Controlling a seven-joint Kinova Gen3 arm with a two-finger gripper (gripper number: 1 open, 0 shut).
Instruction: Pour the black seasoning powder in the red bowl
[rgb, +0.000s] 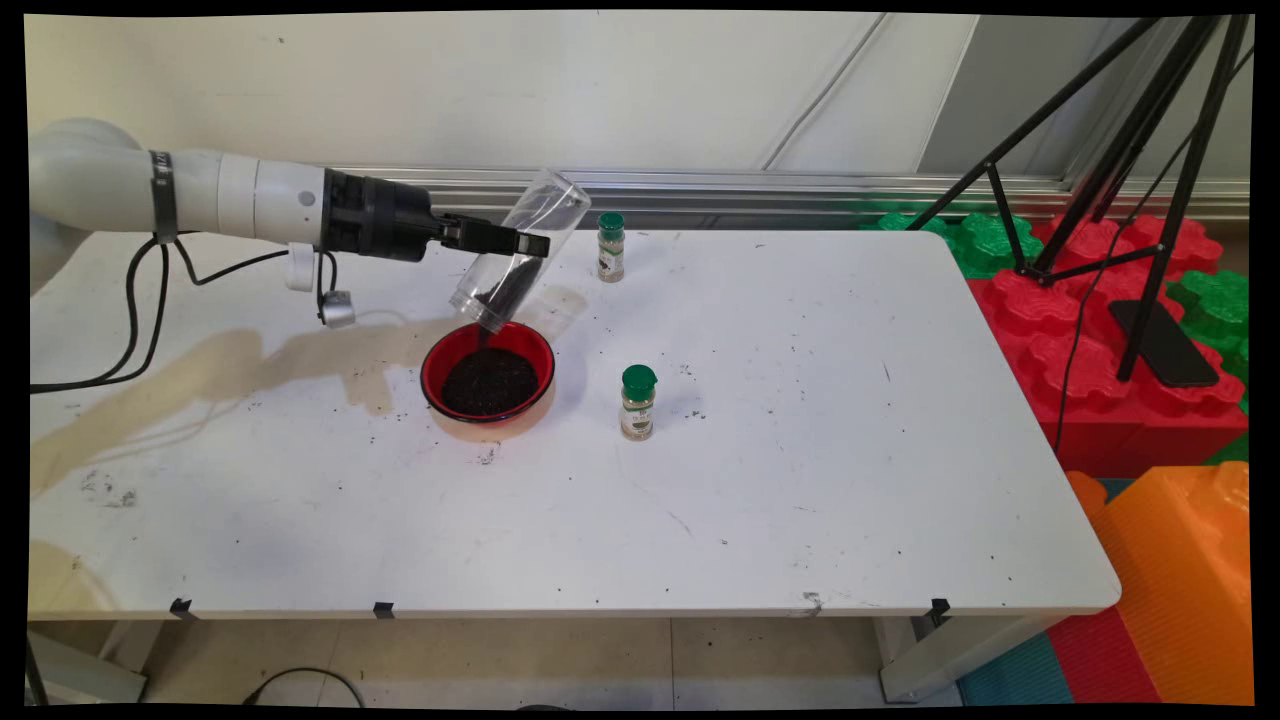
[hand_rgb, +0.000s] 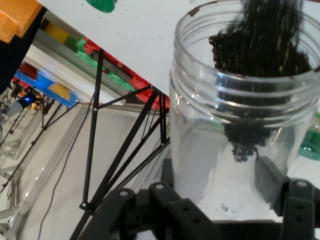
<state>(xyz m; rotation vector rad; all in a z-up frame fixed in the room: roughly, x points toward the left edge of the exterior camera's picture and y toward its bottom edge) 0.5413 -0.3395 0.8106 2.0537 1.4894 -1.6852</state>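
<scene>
So, a pour was caught mid-stream here. The clear jar (rgb: 545, 205) was clamped across its body by the gripper (rgb: 520, 243), a finger pressed against each side. The jar was held in the air above the white table (rgb: 800, 450) and tipped mouth-down toward 7 o'clock. Dark grains (rgb: 490, 382) were heaped in the red bowl (rgb: 435, 360), which stood at about 6 o'clock from the jar's mouth. A thin dark trickle could be made out between mouth and bowl, and the lower part of the jar was darkened by what was left inside.

In the hand view the clear jar (hand_rgb: 220, 140) was seen from behind, gripped by the gripper (hand_rgb: 225, 210), with the dark grains (hand_rgb: 260, 50) bunched up at the threaded neck. Part of the glass behind them had been emptied.

Some loose specks were scattered on the table around the bowl, so not everything had been kept inside the rim.

Two green-lidded spice jars were left upright and untouched. The near spice jar (rgb: 637, 402) was at 3 o'clock from the bowl, close by but clear of it. The far spice jar (rgb: 610, 246) was at 1 o'clock from the bowl, just beside the tilted jar.

Off the table at 3 o'clock, a black tripod (rgb: 1130, 150) was planted on red foam blocks (rgb: 1080, 350).
</scene>
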